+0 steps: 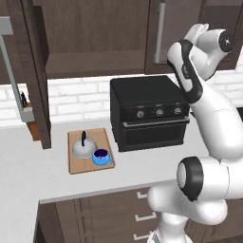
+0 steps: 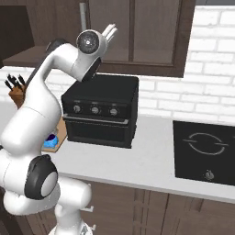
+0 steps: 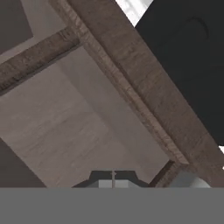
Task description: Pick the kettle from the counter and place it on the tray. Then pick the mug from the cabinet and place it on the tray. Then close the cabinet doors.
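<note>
The kettle [image 1: 83, 148] sits on the tray [image 1: 76, 166], its thin black handle upright, and the mug [image 1: 100, 156] stands just beside it on the same board, towards the oven [image 1: 148, 114]. In the right base view only a sliver of the blue mug [image 2: 50, 140] and a corner of the tray [image 2: 60, 131] show past the arm. The tray lies flat on the table [image 1: 28, 166], close to the black oven's left side.

Above, the cabinet [image 1: 90, 33] is partly open: its left door [image 1: 35, 76] swings out over the table, edge-on to the left base camera, with the knife block [image 1: 32, 124] behind it against the white brick wall. The right door [image 1: 163, 33] with its silver bar handle [image 1: 161, 31] looks nearly or fully shut, though the arm hides part of it.

The tool [image 2: 110, 31] is raised up at the cabinet, beside the bar handle [image 2: 83, 16]. In the hand view its fingertips [image 3: 113, 183] are pressed together with nothing between them, facing the wooden door frame [image 3: 131, 83] and the pane beside it, with the oven's dark top [image 3: 188, 57] beyond. A black stovetop [image 2: 204, 151] lies at the table's right end.
</note>
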### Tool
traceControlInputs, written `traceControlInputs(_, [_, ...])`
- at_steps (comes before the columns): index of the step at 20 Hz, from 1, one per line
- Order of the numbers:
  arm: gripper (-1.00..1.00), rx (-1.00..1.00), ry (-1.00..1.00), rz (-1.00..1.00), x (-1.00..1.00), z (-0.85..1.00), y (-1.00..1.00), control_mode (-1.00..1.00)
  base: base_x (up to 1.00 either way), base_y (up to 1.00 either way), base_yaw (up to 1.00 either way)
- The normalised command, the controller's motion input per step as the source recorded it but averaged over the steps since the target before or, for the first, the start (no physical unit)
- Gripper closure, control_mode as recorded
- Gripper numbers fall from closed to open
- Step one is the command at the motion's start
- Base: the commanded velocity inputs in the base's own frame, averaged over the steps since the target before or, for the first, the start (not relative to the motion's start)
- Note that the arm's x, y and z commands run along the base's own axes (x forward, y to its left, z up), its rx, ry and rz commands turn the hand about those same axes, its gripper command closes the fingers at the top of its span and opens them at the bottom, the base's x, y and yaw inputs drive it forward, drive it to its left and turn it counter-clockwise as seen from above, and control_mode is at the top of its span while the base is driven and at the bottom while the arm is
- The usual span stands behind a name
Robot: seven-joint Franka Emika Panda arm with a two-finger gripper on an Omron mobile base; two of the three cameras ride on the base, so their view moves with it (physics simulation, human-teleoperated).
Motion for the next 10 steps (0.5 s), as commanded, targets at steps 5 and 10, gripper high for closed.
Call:
traceControlInputs(5, [1.0,0.0,-0.11,0.0,-0.94,0.25,-0.15,-1.0,0.0,0.0,0.0])
traceControlInputs(10, [1.0,-0.08,0.02,0.05,-0.4,0.0,0.0,-1.0,0.0,0.0,0.0])
